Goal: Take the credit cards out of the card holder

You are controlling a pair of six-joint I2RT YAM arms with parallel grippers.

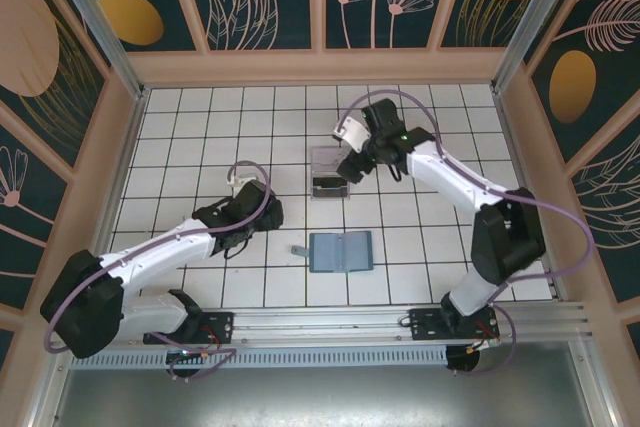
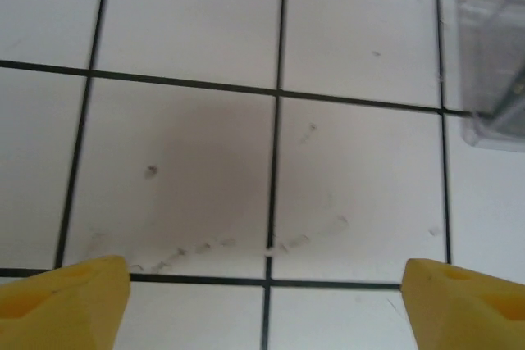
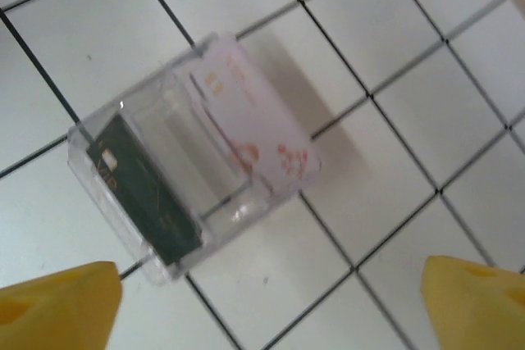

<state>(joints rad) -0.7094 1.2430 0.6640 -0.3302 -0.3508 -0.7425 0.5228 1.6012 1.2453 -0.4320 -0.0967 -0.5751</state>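
**A:** Credit cards [image 3: 242,120] are sitting in the clear tray [image 3: 172,112], on the far side of the card holder [image 1: 340,252], which is lying open mid-tabletop [image 1: 200,147].

**B:** So the removal is wrapping up?

**A:** I'm judging so. The right gripper [image 3: 262,305] is hanging spread above the tray, and the left gripper [image 2: 262,301] is spread over bare tiles. Next, both arms are only needing to retreat.

**B:** The right wrist view is separating the pale card from the dark one, while overhead is blurring them.

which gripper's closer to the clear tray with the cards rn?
Right. The right gripper hovers at the clear tray's right edge, jaws open, with the tray just ahead in its wrist view. The left gripper sits to the tray's left and nearer the bases, bare tiles between them.
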